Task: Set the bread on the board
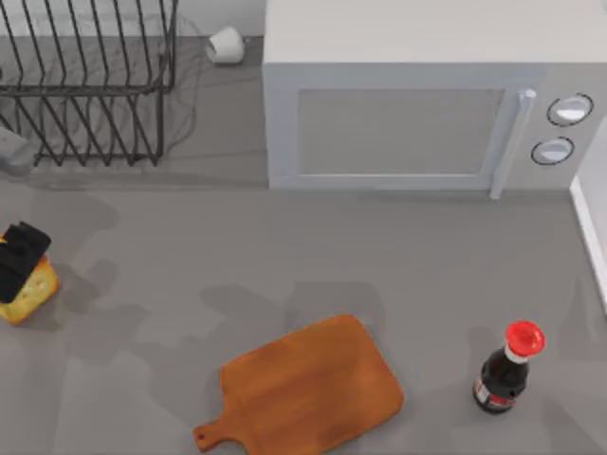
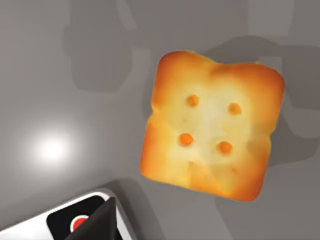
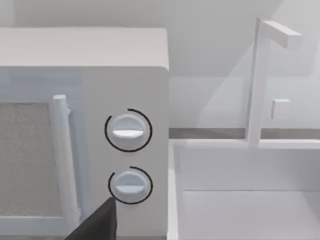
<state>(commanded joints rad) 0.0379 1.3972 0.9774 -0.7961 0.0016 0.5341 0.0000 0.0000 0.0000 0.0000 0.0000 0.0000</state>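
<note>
A wire dish rack (image 1: 90, 81) stands at the back left of the bench (image 1: 190, 256), and nothing can be made out lying in it. A white cup (image 1: 226, 45) lies on its side just right of the rack, beside the microwave (image 1: 417, 104) with its two round dials (image 3: 128, 131). To the microwave's right is a white sink basin (image 3: 240, 200) with a tall tap (image 3: 260, 80). A dark bottle (image 1: 503, 374) with a red cap stands near the front right; its label has red on it, but no writing can be read. The bread (image 1: 30, 289) sits at the far left edge of the bench, well apart from the board (image 1: 308, 384), which lies front centre with its handle pointing front left. The left tool (image 1: 21, 258) is right over the bread, its dark fingers overlapping the bread's top; they are not gripping it. From the left wrist the bread (image 2: 212, 132) shows a pale face with four orange dots and a toasted rim.
</note>
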